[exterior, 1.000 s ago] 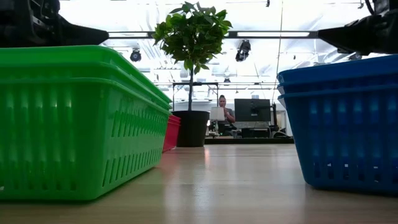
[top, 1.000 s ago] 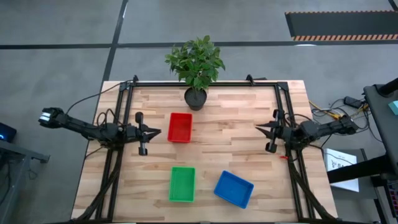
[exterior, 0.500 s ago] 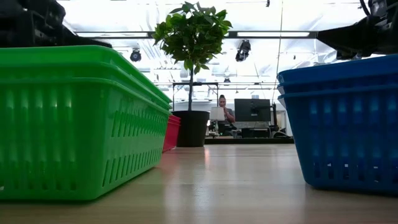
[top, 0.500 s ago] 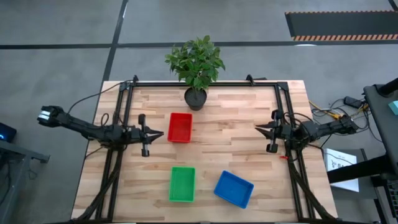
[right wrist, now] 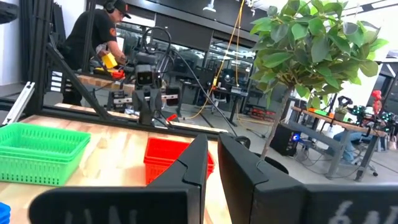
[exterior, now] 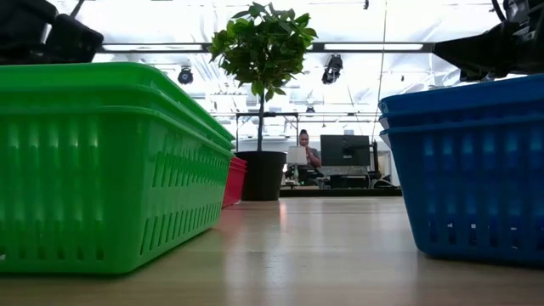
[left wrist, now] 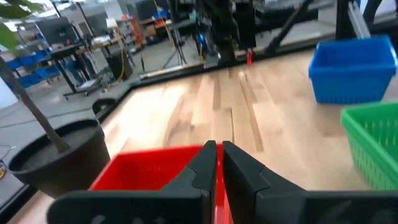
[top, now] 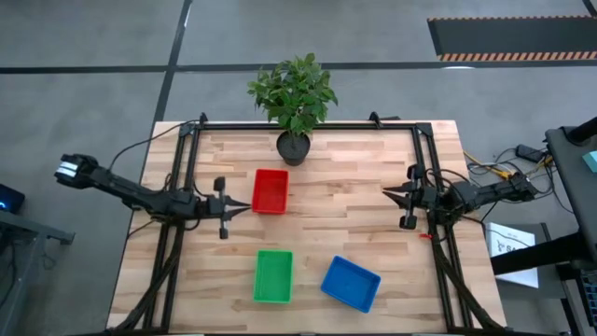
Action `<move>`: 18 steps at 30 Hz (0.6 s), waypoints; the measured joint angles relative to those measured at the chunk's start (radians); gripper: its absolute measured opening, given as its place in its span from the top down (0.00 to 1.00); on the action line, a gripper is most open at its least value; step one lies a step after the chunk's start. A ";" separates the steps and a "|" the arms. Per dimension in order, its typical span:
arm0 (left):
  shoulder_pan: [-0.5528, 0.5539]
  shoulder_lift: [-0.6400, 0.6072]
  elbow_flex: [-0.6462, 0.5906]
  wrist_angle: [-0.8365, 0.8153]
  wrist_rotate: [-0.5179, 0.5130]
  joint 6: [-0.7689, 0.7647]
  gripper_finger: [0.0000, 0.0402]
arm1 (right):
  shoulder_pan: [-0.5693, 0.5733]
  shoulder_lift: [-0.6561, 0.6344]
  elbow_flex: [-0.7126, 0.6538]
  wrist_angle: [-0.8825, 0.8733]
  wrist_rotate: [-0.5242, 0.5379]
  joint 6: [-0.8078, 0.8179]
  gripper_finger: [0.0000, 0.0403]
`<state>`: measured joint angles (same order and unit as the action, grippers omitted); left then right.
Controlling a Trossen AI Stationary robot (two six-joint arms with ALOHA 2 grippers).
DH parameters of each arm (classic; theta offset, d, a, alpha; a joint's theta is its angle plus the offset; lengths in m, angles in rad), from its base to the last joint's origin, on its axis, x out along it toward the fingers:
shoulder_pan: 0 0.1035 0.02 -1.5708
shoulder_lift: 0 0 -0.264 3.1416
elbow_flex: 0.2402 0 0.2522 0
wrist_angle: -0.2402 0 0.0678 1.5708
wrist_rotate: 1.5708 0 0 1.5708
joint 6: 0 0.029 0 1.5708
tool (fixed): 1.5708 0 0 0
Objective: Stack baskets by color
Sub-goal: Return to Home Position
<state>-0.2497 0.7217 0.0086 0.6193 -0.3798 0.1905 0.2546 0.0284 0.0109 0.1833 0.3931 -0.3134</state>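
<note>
Light wood-plank table (top: 373, 168) on a grey shop floor, dark frame rails down both sides; beyond it, at table height, a bright workshop with ceiling lights, monitors and a seated person (exterior: 303, 144) far back. On the table, three basket stacks, well apart. Red stack (top: 270, 190) toward the far middle, just beside and in front of the black plant pot (top: 293, 147) with its leafy bush. Green stack (top: 273, 276) at the near edge, lined up with the planks' cross direction. Blue stack (top: 351, 283) near the green one, to its right, turned at a skew. From table height: green stack (exterior: 102, 170) filling the left foreground, blue stack (exterior: 467, 170) the right, more than one rim showing on each; red stack (exterior: 235, 180) small behind, touching or almost touching the pot (exterior: 262, 176), cannot tell which. Clear wood between the stacks, nothing lying across them. Left gripper (top: 246, 204) low over the table's left part, arm stretched flat from the left rail, tip pointing at the red stack and close to its left side, not touching. Fingers (left wrist: 199, 171) drawn together, only a thin slit between, holding nothing. Right gripper (top: 385, 192) by the right rail, arm reaching out across it past the table's right side, tip pointing inward, well apart from every stack. Fingers (right wrist: 193, 168) close together with a narrow gap, empty. Past them, another person (right wrist: 93, 43) standing at a bench.
</note>
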 joint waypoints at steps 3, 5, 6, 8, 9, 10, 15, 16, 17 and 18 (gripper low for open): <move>0.000 0.044 0.000 -0.001 0.000 0.000 0.98 | 0.000 0.000 0.000 0.000 0.000 0.000 0.92; 0.000 0.073 0.000 0.000 0.000 0.000 0.98 | 0.000 0.000 0.000 0.000 0.000 0.000 0.92; 0.000 0.088 0.000 0.000 0.000 0.000 0.98 | 0.000 0.000 0.000 0.000 0.000 0.000 0.92; 0.000 0.117 0.000 0.000 0.000 0.000 0.98 | 0.000 0.000 0.000 0.000 0.000 0.000 0.92; 0.000 0.132 0.000 0.000 0.000 0.000 0.98 | 0.000 0.000 0.000 0.000 0.000 0.000 0.92; 0.000 0.145 0.000 -0.001 0.000 0.000 0.98 | 0.000 0.000 0.000 0.000 0.000 0.000 0.92; 0.000 0.215 0.000 0.000 0.000 0.000 0.98 | 0.000 0.000 0.000 0.000 0.000 0.000 0.92; 0.000 0.228 0.000 0.000 0.000 0.000 0.98 | 0.000 0.000 0.000 0.000 0.000 0.000 0.92; 0.000 0.242 0.000 0.000 0.000 0.000 0.98 | 0.000 0.000 0.000 0.000 0.000 0.000 0.92; 0.000 0.256 0.000 0.000 0.000 0.000 0.98 | 0.000 0.000 0.000 0.000 0.000 0.000 0.92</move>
<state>-0.2497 0.9774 0.0082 0.6193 -0.3798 0.1905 0.2546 0.0284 0.0109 0.1830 0.3931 -0.3138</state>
